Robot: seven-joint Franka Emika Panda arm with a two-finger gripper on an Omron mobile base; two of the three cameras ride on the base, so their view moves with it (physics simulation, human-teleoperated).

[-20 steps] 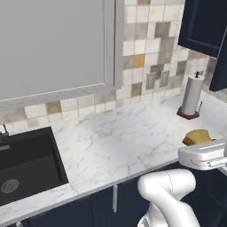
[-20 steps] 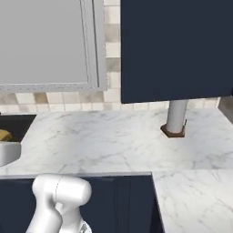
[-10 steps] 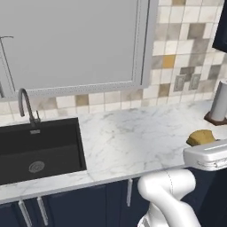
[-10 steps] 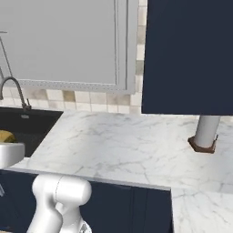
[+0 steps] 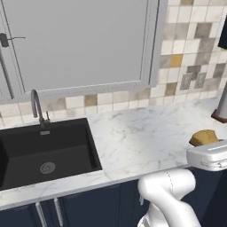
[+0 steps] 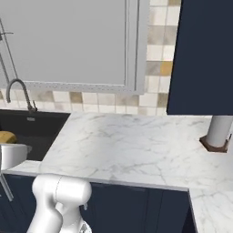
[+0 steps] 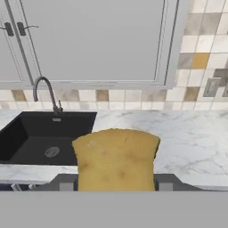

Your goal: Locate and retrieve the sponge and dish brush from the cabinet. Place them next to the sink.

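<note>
Sponge: the mustard-tan sponge [image 7: 116, 159] sits big and square in the hand view, wedged between the two dark finger tips; in the left base view it shows as a tan lump [image 5: 204, 137] just above the white hand, and in the right base view as a yellow sliver [image 6: 6, 136] at the left edge.
Gripper: the gripper [image 7: 116, 183] is clamped on the sponge, one finger [image 7: 65, 183] pressed to each side of the block, jaws about half spread around it.
Where it is: the sponge is up off the surface, carried in the air in front of the counter edge, with the basin to its left in the hand view.
Sink: the black sink [image 5: 26, 150] is set into the marble, round silver drain on its floor, and the slim grey faucet [image 5: 37, 106] is upright at its back rim.
Counter: the white marble counter [image 5: 142, 137] runs from the basin's right rim off to the corner.
Cabinet: a navy cabinet [image 6: 205, 54] hangs at the right in the right base view, its door swung open.
Paper towel roll: a pale roll on a brown base [image 6: 217, 134] stands on the counter under that cabinet, well apart from the basin.
Backdrop: pale grey panelled doors [image 7: 93, 40] above the faucet, mixed beige and grey tiles [image 5: 190, 66] to their right.
</note>
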